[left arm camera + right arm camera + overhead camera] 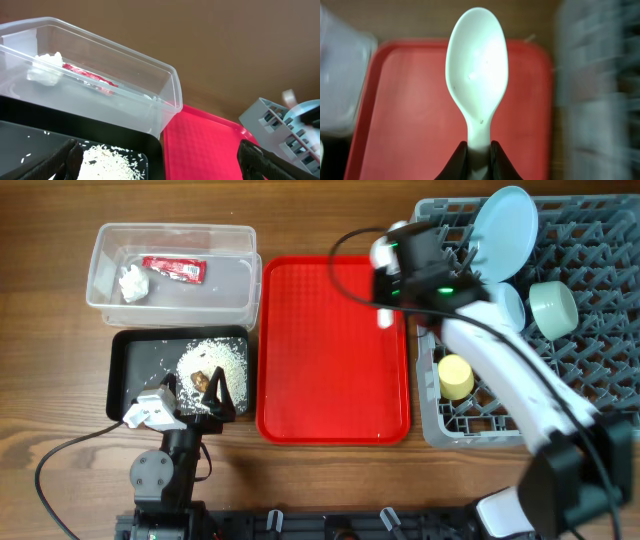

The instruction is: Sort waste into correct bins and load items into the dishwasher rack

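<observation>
My right gripper (386, 298) (478, 150) is shut on the handle of a white spoon (384, 318) (477, 70), held above the right edge of the red tray beside the grey rack (590, 380). The rack holds a pale blue plate (503, 220), a small blue bowl (510, 305), a mint bowl (553, 308) and a yellow cup (456, 377). My left gripper (195, 405) (160, 165) is open and empty over the front of the black tray (130, 370), which holds rice (215, 360) (110, 160) and a brown chunk (203, 378). The fork is out of view.
The clear tub (230, 290) (165, 100) at the back left holds a red wrapper (175, 268) (90, 77) and white tissue (132, 282) (47, 62). The flat red tray (330, 350) (410, 100) lies between the bins and the rack. A cable runs along the table's front left.
</observation>
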{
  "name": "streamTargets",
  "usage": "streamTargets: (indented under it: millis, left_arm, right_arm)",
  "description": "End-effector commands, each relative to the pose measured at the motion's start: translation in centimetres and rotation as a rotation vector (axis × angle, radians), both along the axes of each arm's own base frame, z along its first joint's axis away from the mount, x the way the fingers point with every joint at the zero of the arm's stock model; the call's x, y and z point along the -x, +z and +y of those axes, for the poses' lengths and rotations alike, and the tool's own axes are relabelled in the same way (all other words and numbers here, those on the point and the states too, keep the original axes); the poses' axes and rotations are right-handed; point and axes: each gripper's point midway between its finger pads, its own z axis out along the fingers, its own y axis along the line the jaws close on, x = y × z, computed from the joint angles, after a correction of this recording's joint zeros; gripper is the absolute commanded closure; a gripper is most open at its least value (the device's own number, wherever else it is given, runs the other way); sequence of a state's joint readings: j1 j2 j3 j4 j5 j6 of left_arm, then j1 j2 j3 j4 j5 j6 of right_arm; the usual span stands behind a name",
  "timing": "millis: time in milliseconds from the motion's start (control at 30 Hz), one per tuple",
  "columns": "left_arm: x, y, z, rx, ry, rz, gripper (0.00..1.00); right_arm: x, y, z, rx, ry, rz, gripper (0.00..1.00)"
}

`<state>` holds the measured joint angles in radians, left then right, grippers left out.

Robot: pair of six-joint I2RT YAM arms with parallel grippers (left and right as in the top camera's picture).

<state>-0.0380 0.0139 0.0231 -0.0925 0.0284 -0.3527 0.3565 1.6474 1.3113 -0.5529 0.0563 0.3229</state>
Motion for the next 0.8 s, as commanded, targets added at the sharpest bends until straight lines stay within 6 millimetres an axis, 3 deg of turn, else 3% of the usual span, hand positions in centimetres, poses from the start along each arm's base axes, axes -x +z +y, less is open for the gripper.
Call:
streamTargets:
  millis: [0,100,200,300,367,500,567,633,700,767]
  left_arm:
    - [0.0,-0.2,0.0,-0.005,-0.003,-0.001,0.00]
    - [0.0,-0.2,0.0,-0.005,-0.003,-0.001,0.00]
    - [0.0,-0.2,0.0,-0.005,-0.003,-0.001,0.00]
    - [0.0,-0.2,0.0,-0.004,-0.003,-0.001,0.00]
    - [0.0,-0.2,0.0,-0.005,-0.003,-0.001,0.00]
    - [0.0,-0.2,0.0,-0.005,-0.003,-0.001,0.00]
    - [0.0,-0.2,0.0,-0.004,-0.003,-0.001,0.00]
    - [0.0,-0.2,0.0,-0.004,-0.003,-0.001,0.00]
    - [0.0,-0.2,0.0,-0.005,-0.003,-0.001,0.00]
    - [0.0,-0.2,0.0,-0.005,-0.003,-0.001,0.00]
  right_arm:
    - [-0.9,1.1,-7.1,0.157,-0.123,-0.034,0.96]
    - [-0.9,-0.7,-9.4,0.203,-0.124,0.028,0.96]
    - [-1.1,-2.8,-9.8,0.248,-0.085,0.074,0.94]
    - [-1.1,-3.8,-9.7,0.280,-0.042,0.096,0.70]
    - [-0.9,-2.8,-9.7,0.268,-0.054,0.077,0.58]
    - [1.2,5.3,-7.2,0.107,0.018,-0.091,0.48]
    - [3.1,9.0,-5.7,0.021,0.085,-0.167,0.36]
    - [6.2,13.3,-4.0,-0.091,0.175,-0.246,0.00]
    - [9.3,16.8,-3.4,-0.149,0.233,-0.328,0.00]
    - [11.9,18.9,-3.4,-0.174,0.259,-0.378,0.00]
